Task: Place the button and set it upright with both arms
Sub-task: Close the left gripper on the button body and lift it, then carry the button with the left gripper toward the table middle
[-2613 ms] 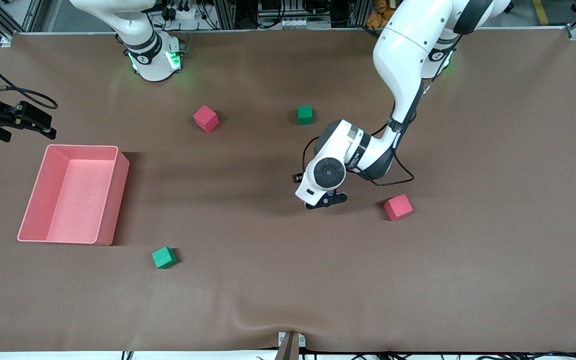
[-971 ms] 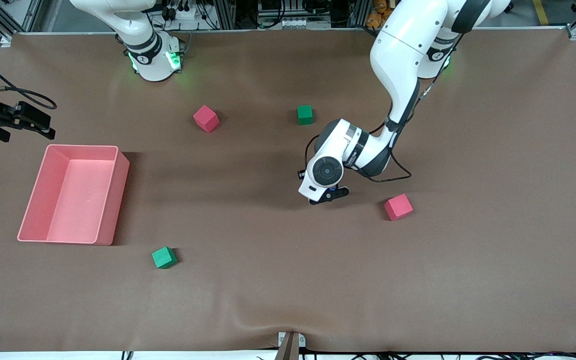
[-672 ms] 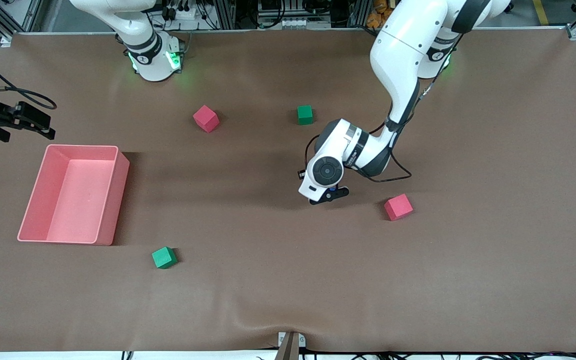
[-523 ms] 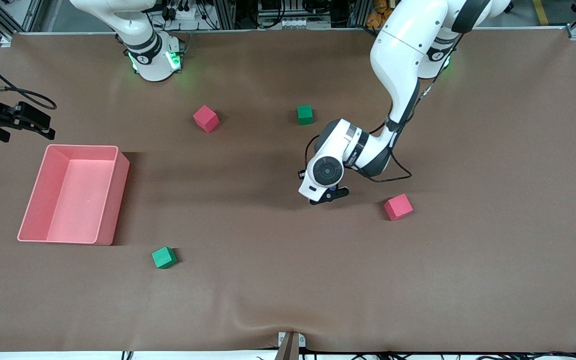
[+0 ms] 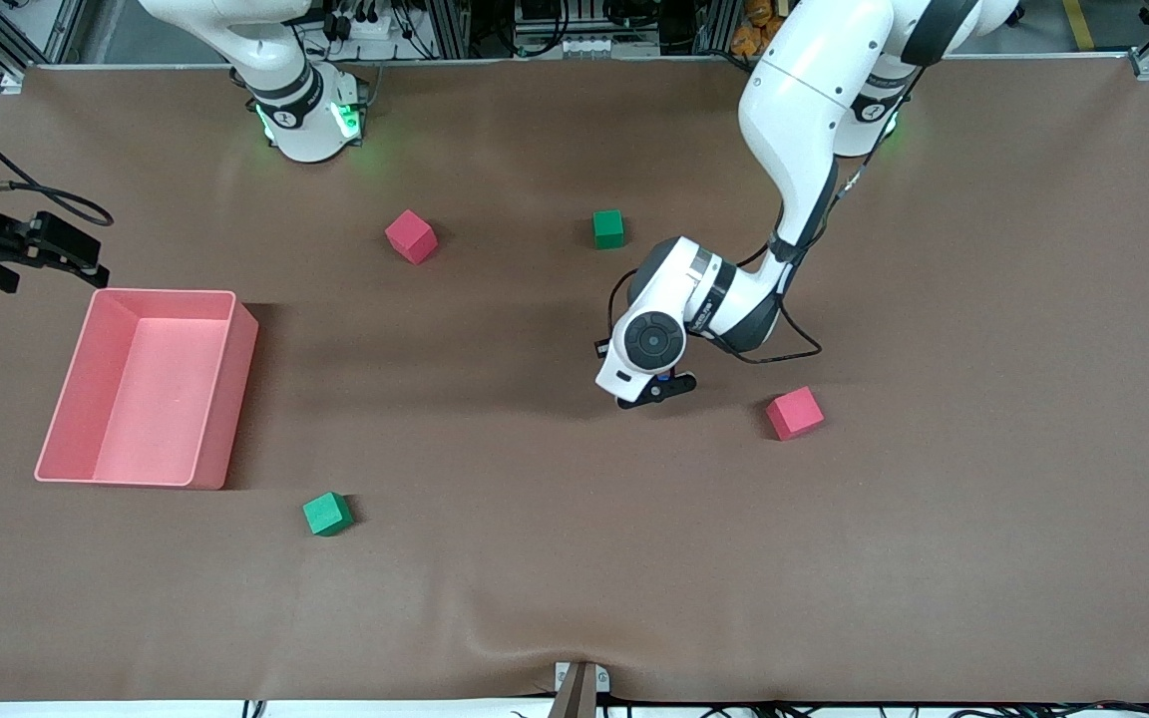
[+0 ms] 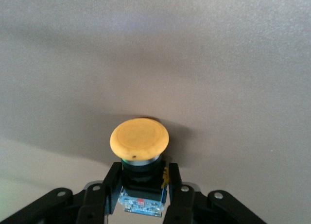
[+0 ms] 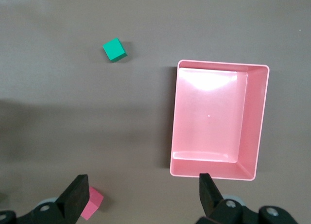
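Observation:
The button point(image 6: 139, 151) has a round orange cap on a black body with a blue base. My left gripper point(image 6: 141, 185) is shut on the black body, and the cap sticks out past the fingertips just above the brown mat. In the front view the left gripper point(image 5: 656, 389) is low over the middle of the table, and its hand hides almost all of the button. My right gripper point(image 7: 142, 197) is open and empty. It hangs high over the right arm's end of the table point(image 5: 76, 261), beside the pink bin.
A pink bin point(image 5: 164, 292) stands at the right arm's end. On the mat lie a red cube point(image 5: 410, 236), a green cube point(image 5: 608, 228), a red cube point(image 5: 795, 413) close to the left gripper, and a green cube point(image 5: 327, 514) nearer the camera.
The left gripper came down a little onto the mat and its fingers closed on the button's body. The right gripper drifted slightly at the table's end.

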